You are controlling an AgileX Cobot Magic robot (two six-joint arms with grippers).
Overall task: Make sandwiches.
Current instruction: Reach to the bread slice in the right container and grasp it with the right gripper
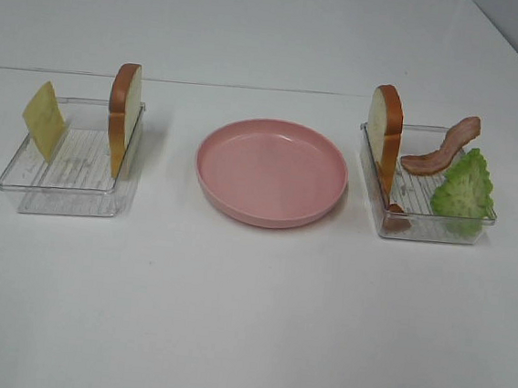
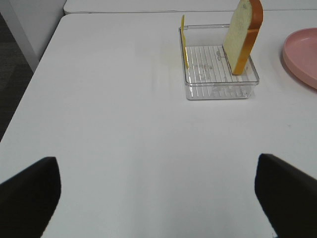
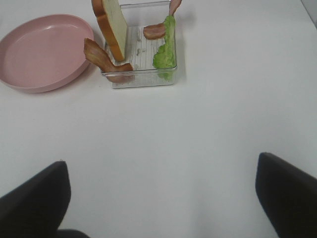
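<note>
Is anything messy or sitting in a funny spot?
One bacon strip pokes out over the wall of the right tray, leaning toward the pink plate instead of lying inside. Nothing looks spilled or broken.

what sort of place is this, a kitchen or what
Probably a lab test bench, not a kitchen: plain white tabletop, clear plastic tray holding an upright toy bread slice and yellow cheese square, round pink plate alongside.

Two each: bread slices (image 1: 125,108) (image 1: 386,128), bacon strips (image 1: 439,149) (image 1: 396,218), trays (image 1: 57,195) (image 1: 439,231); one each: cheese (image 1: 46,118), lettuce (image 1: 464,186), plate (image 1: 270,172).
</note>
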